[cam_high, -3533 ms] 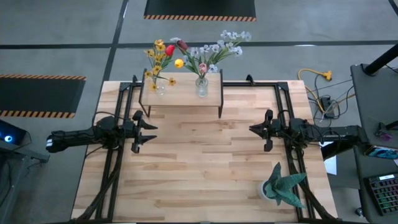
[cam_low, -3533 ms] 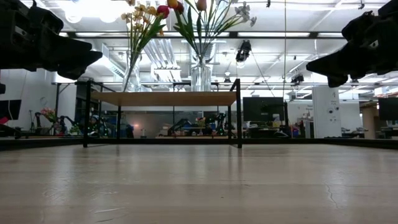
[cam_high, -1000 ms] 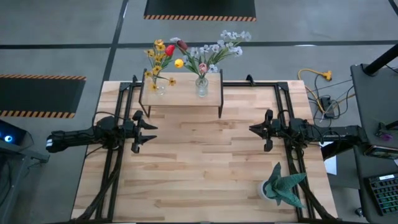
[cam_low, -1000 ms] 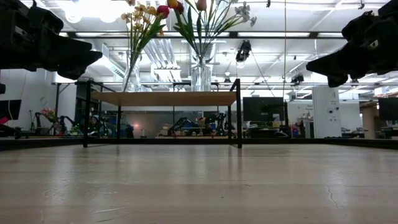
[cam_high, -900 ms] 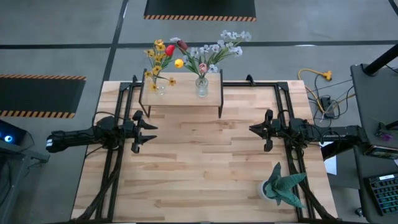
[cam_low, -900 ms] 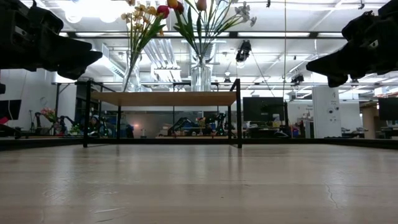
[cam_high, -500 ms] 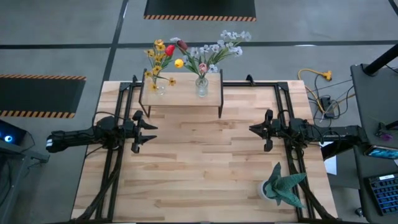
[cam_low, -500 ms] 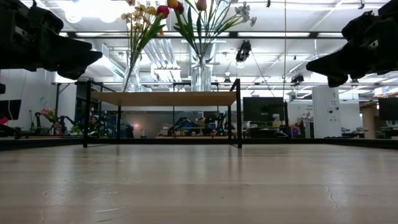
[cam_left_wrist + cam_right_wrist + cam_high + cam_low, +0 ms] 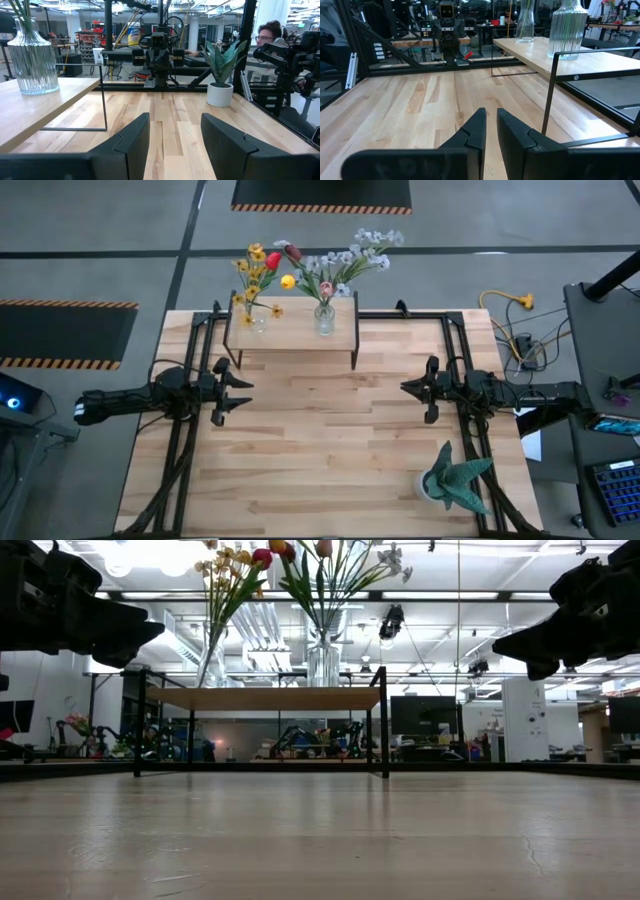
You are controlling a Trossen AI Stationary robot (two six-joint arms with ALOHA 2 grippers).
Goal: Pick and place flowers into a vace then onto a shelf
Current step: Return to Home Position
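Two glass vases (image 9: 324, 320) holding the flowers (image 9: 340, 265) stand on the shelf (image 9: 295, 338), far side. The left gripper (image 9: 245, 386), jaws apart, and the right gripper (image 9: 407, 388), jaws nearly together, hover well clear. Only a stray arm swing could topple them.

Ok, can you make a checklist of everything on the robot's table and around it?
Surface: wooden table, light planks.
Job's things: flowers in two glass vases, both standing on the shelf.
Clutter: potted plant near the right arm.
Grippers: left gripper open, right gripper nearly shut, both empty, far apart.
Cables: yellow cable on the floor past the table's right side.
Surroundings: person beyond the table; keyboard.
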